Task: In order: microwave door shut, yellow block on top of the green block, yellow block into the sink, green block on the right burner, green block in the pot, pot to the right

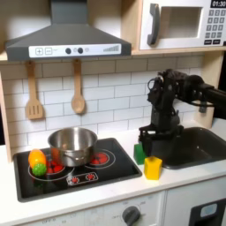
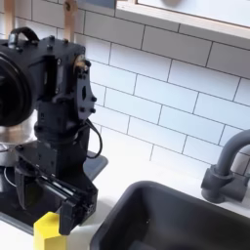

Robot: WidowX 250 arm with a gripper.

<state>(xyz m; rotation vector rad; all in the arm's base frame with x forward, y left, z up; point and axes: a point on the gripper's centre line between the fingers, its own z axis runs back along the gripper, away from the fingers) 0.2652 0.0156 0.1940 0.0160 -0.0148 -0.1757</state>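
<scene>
Gripper [image 2: 61, 203] is hovering, jaws parted and empty, over the yellow block [image 1: 154, 167]; microwave door [image 1: 177, 25] is sitting shut, stacking on green block [image 1: 139, 153] is pending.

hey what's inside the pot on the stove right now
In the first exterior view the pot sits on the cooktop. The visible inside looks bare metal; its near wall hides the bottom, so I can't rule out something small.

In the first exterior view, the white toy microwave [image 1: 183, 24] at the top right carries a small dark clock display [image 1: 218, 3] with light digits that seem to begin "01:3"; the frame edge cuts off the remainder. The button markings on the keypad [image 1: 214, 26] below it are too small to read.
</scene>
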